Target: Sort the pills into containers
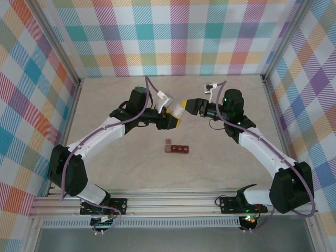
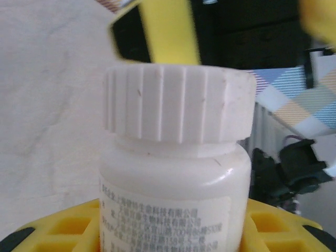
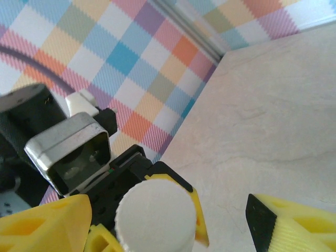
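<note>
— Where are the containers (image 1: 177,148) found?

— They are laid on the table (image 1: 105,105), near its middle and nearer than both hands. A small square piece is seen at the far side of their left end.

— And the left hand (image 1: 176,118)?

— Just beyond them, it is closed on the body of a white bottle (image 2: 173,178).

— The right hand (image 1: 186,106)?

— It is spread wide. Its yellow fingers (image 3: 47,226) are placed on either side of the ribbed cap (image 3: 152,215), and a gap is seen on each side.
</note>
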You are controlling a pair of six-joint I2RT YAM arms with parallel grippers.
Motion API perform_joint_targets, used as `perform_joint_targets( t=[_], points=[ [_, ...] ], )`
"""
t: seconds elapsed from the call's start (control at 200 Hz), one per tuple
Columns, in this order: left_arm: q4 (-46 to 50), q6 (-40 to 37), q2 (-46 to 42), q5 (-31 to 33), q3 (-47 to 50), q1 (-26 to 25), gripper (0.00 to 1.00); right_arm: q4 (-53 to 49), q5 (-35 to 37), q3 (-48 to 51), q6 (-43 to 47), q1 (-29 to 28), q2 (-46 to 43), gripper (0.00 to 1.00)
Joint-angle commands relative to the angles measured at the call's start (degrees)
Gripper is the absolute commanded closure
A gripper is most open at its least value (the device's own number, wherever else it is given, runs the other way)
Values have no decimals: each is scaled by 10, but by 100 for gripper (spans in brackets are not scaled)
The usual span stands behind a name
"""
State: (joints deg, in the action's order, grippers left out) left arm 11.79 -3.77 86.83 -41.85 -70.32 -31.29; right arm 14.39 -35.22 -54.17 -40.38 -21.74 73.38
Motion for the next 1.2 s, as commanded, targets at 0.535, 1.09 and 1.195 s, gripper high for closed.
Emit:
perform_joint_targets(
  t=[0.535,1.09,1.195],
  points=[
    [12,-58,-4,145,1,-16,100,-26,142,7,-105,-47,22,22],
    [13,-59,8,143,-2,-27,100,-4,148,-12,-102,-73,45,24],
    [13,-60,9,142,-4,-29,100,-5,147,-19,-101,-80,53,25]
  ],
)
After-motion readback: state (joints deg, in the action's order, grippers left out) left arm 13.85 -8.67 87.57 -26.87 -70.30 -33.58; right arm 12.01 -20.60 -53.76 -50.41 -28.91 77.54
